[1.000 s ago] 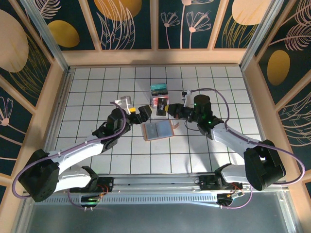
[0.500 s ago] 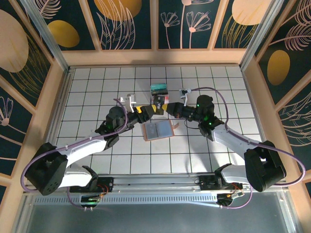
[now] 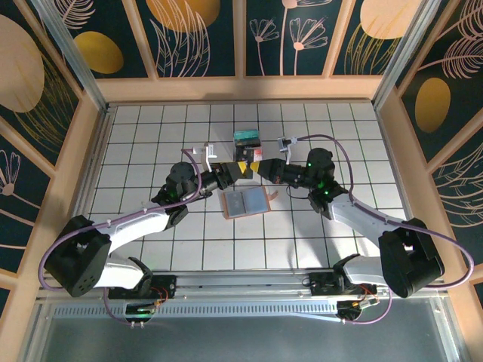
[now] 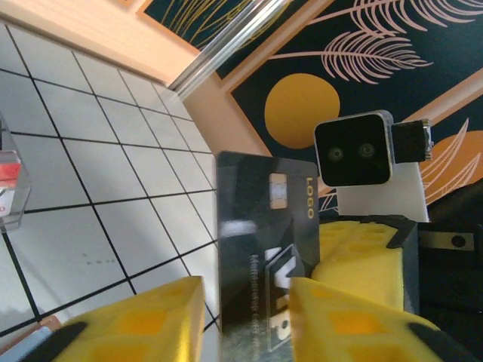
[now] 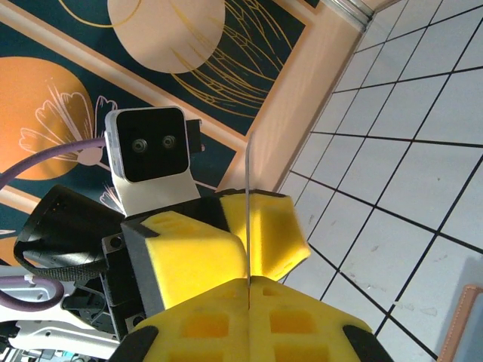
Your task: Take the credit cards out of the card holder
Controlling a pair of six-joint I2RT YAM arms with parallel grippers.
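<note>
The right gripper is pinching a dark credit card upright; the left gripper is flanking it, whether pressing I cannot tell. The card holder is lying open on the bench nearby. This looks like a hand-over: the left needs a firm pinch before the right lets go

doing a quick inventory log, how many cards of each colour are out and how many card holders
teal card: 1
pink-white card: 1
dark card: 2
card holder: 1
total: 5
</note>
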